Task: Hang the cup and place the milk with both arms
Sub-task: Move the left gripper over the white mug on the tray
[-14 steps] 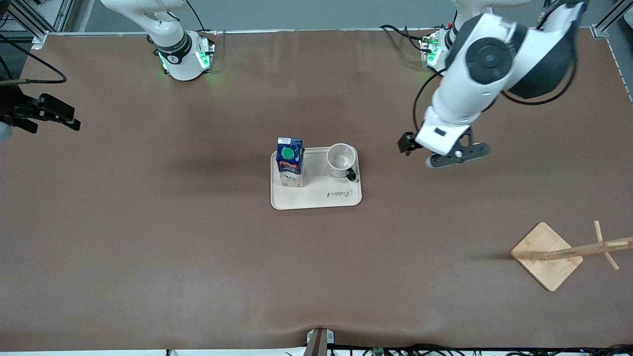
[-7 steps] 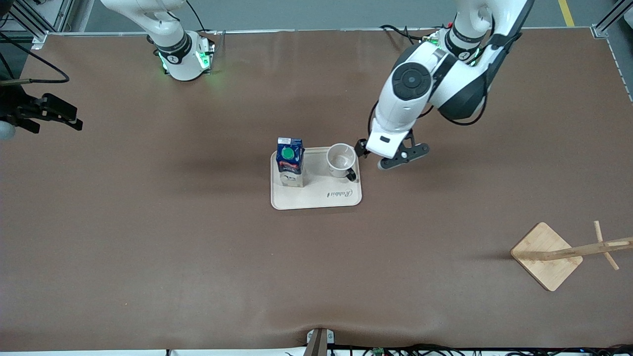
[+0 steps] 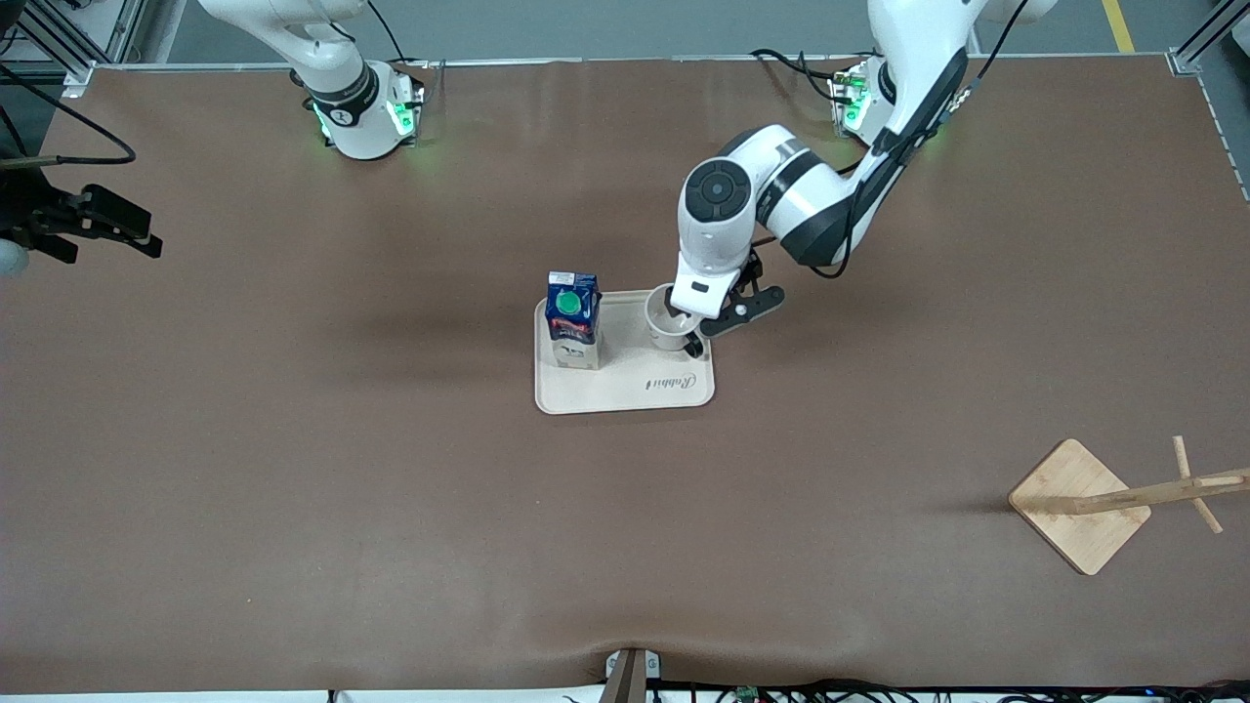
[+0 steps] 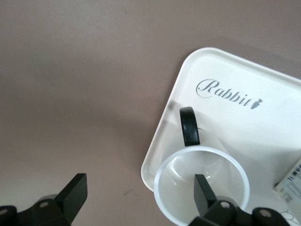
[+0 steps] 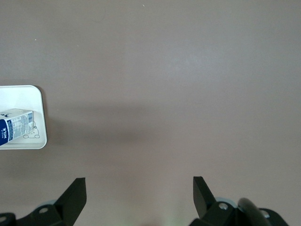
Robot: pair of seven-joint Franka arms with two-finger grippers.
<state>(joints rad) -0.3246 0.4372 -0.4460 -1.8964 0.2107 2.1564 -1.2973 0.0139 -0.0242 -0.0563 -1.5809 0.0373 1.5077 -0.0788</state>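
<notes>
I swung my left arm in from its end of the table. Now my left gripper (image 4: 136, 200) hangs wide open over the cup (image 3: 672, 327), one finger above the cup's mouth, one past the tray (image 3: 625, 395) edge.

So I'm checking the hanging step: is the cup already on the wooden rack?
No, the cup stands on the tray beside the milk, apart from the rack.

My worktable (image 3: 293, 488): brown matte covering, evenly lit. Grey floor (image 3: 586, 29) along its top edge, aluminium framing (image 3: 1206, 34) at the corners.
</notes>
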